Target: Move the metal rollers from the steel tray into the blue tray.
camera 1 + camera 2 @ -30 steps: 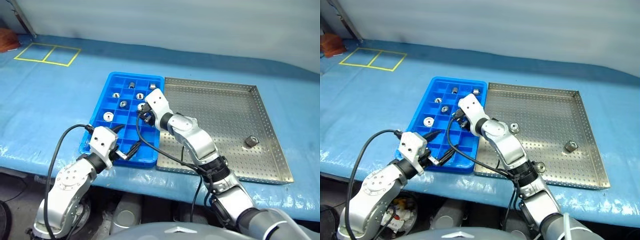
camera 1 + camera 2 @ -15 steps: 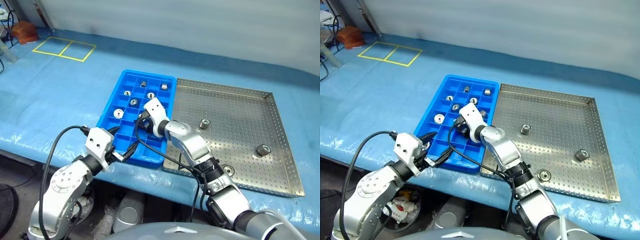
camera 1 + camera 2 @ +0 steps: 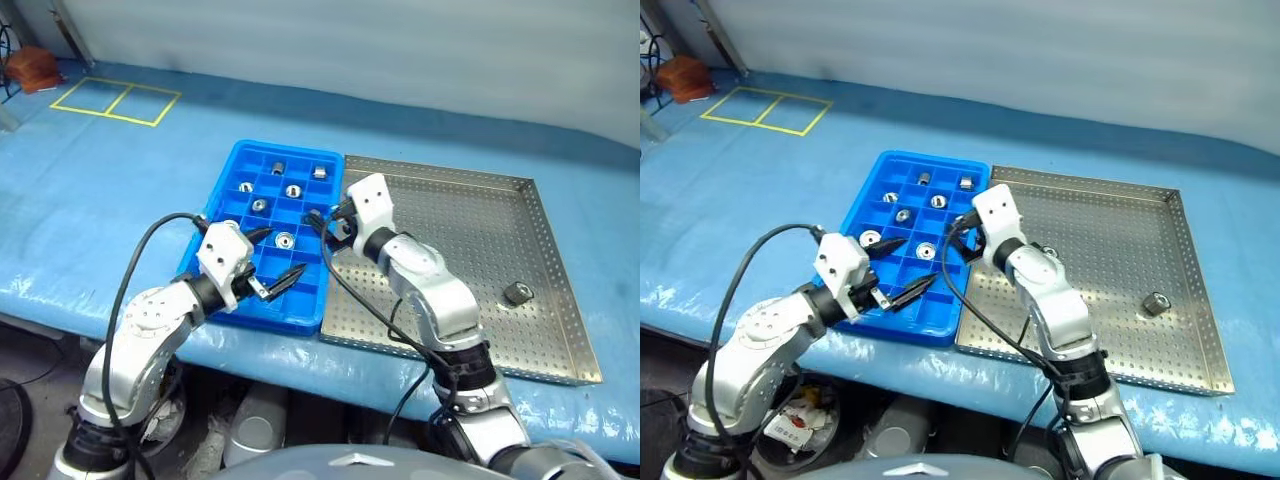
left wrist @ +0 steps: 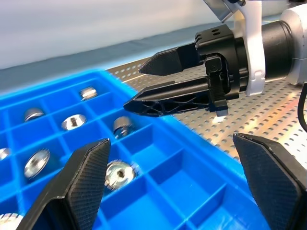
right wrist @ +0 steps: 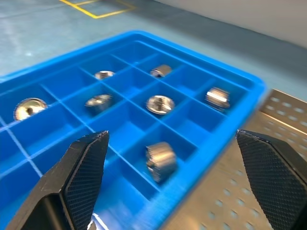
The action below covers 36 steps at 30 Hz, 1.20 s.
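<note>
Rollers (image 5: 160, 162) shiny metal; blue tray (image 3: 222, 205) glossy plastic; steel tray (image 3: 480, 250) perforated.

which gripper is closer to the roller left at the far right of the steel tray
Right. The right gripper hangs open at the seam between the blue tray and the steel tray, well short of that roller. The left gripper is farther away, open over the blue tray's near compartments.

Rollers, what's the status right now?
Left gripper and right gripper open, empty. Eight rollers in blue tray; one visible in steel tray. Nothing blocking.
</note>
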{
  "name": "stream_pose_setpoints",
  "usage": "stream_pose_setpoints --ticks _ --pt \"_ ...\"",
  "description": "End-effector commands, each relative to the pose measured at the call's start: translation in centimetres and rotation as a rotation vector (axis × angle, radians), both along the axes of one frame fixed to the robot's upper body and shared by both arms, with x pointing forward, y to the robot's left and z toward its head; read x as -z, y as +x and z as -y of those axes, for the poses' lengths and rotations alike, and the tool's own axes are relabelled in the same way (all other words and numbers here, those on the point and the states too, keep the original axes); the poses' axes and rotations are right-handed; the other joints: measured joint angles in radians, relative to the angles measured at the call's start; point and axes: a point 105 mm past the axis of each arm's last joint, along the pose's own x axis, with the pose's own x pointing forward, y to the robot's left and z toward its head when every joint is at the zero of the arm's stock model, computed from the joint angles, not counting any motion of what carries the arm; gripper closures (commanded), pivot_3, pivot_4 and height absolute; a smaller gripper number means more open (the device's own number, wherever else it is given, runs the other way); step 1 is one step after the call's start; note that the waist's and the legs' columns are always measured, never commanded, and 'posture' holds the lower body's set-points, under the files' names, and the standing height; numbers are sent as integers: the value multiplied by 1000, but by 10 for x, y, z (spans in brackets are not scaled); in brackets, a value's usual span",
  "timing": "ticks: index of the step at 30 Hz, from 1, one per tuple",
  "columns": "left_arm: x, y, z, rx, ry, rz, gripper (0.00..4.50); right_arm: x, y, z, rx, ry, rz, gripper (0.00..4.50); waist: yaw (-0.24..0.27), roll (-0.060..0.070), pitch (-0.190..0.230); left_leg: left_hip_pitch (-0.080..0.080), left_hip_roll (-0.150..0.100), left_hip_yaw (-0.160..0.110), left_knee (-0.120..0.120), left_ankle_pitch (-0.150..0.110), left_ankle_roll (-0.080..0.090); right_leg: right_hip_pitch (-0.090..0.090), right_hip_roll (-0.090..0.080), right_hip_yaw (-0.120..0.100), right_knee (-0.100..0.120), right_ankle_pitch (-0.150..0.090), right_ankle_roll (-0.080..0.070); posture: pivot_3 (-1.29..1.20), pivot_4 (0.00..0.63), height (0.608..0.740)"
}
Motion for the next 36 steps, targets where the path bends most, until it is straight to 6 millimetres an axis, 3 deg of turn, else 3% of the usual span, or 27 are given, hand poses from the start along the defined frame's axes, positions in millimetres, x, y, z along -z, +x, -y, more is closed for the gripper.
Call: stream_pose_setpoints --ticks 1,8,11,17,24,36 --pt "-1 8 14 63 24 -2 0 -17 -8 27 113 0 66 27 -36 0 0 0 0 0 0 0 0 0 0 1 0 0 0 154 150 740" --pt "1 44 54 122 68 -39 0 -10 -42 67 250 -38 49 27 -122 0 0 3 -2 -3 2 0 1 5 0 1 0 0 2 80 150 740" --pt "4 58 70 133 85 -52 0 -7 -54 73 273 -58 40 27 -160 0 0 4 -1 -3 3 0 1 5 1 2 1 1 3 43 150 740" --pt "19 80 98 152 148 -76 0 -2 -79 78 295 -83 19 27 -187 0 0 4 -1 -3 5 0 1 6 2 3 2 1 4 -16 150 740" --pt "40 107 110 60 182 -104 0 0 -95 70 292 -61 9 27 -205 -1 0 4 -1 -3 8 0 2 6 1 5 2 2 6 -59 150 740" --pt "43 111 116 74 169 -113 0 0 -98 70 303 -57 11 27 -219 -1 0 3 -1 -3 9 -1 3 6 1 6 2 2 6 -83 150 740"
